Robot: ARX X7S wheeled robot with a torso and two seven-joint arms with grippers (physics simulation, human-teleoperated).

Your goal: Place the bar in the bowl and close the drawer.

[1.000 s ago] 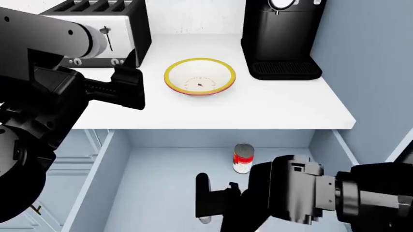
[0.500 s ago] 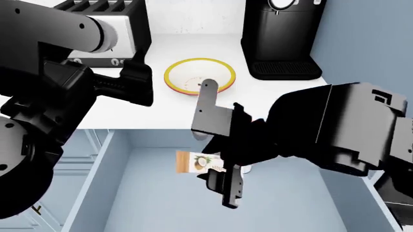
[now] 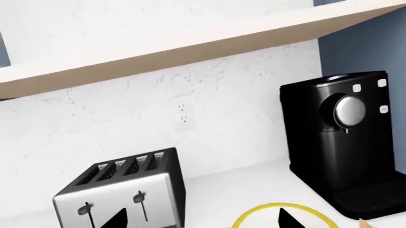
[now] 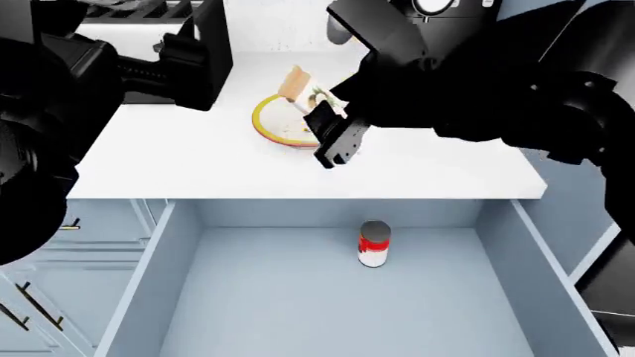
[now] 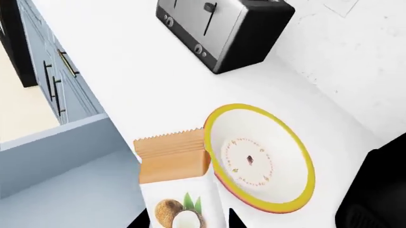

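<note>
i have the bar (image 4: 294, 82) pinched in my right end effector (image 4: 320, 104), hanging over the near rim of the bowl (image 4: 273, 123) on the white desk (image 4: 178, 167). the drawer (image 4: 248, 297) stands wide open with a red-and-white can (image 4: 373, 243) upright inside. my left end effector (image 4: 193, 52) hovers near the toaster (image 3: 123, 194); i cannot tell its opening.

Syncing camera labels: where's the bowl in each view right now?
Head view: bowl upper centre on the counter, partly behind the right gripper and the bar it holds.
Left wrist view: only a yellow arc of rim at the bottom edge.
Right wrist view: whole bowl at centre, beside the bar.
Shared landmark: toaster, cropped at the head view's top left.
</note>
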